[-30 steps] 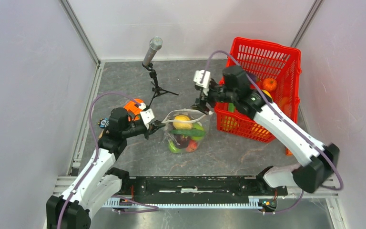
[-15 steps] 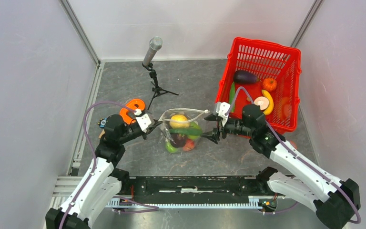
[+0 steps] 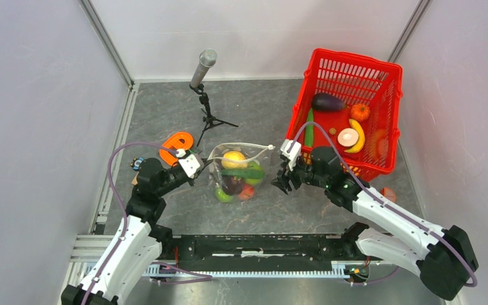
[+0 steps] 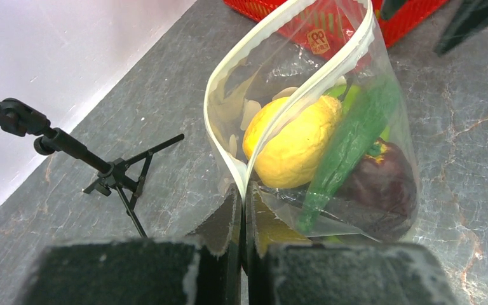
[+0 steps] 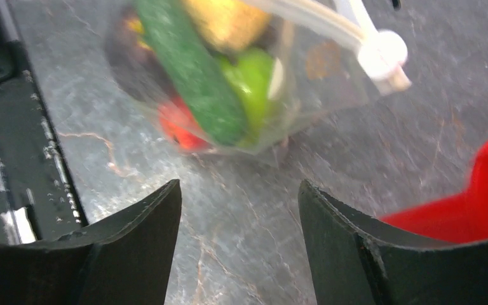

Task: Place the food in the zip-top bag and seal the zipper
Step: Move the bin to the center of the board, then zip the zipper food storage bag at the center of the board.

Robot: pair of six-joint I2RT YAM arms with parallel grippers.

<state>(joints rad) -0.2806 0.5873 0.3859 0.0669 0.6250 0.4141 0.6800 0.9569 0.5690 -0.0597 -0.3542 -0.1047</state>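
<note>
The clear zip-top bag (image 3: 237,171) stands on the table's middle, holding a yellow lemon (image 3: 234,159), a long green vegetable (image 3: 244,172), a dark bell pepper (image 3: 231,185), a green fruit and red pieces. Its zipper strip (image 3: 241,150) gapes open along the top, with a white slider (image 5: 384,56) at its right end. My left gripper (image 3: 201,168) is shut on the bag's left corner (image 4: 240,184), where the zipper ends. My right gripper (image 3: 281,182) is open and empty just right of the bag, above bare table (image 5: 238,190).
A red mesh basket (image 3: 387,82) at back right holds more toy food. A microphone on a small tripod (image 3: 204,95) stands behind the bag. An orange ring-shaped tape holder (image 3: 179,138) lies left of the bag. A small orange piece (image 3: 388,194) lies at the right.
My right arm has swung from the basket down to the bag's right side and its jaws have closed slightly. My left gripper has pulled the bag slightly leftward.
</note>
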